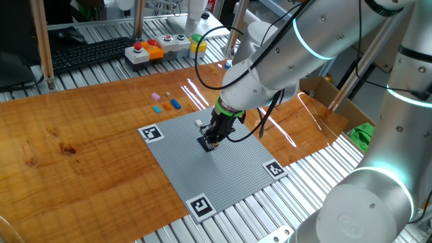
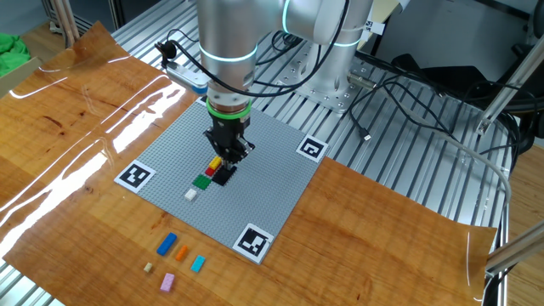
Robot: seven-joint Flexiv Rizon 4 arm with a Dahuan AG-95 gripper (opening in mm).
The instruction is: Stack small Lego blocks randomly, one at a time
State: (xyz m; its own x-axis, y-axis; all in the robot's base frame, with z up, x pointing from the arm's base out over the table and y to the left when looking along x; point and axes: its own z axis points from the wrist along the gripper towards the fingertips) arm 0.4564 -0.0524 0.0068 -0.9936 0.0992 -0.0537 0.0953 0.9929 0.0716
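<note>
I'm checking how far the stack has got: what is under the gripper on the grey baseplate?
Under the shut gripper sit a yellow brick, a red one, a black one and a green one. The fingers hide how they join.

Both views are bright and sharp. Strong white glare streaks lie on the glossy wooden tabletop. Shadows are soft.

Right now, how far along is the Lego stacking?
Done: green, red and yellow bricks sit clustered on the grey baseplate; a white brick lies apart from them. In hand: the hand is shut, pointing down at the cluster; whether it holds a brick is hidden. Left: blue, orange, light blue, pink and a tan brick wait on the wooden table.
</note>
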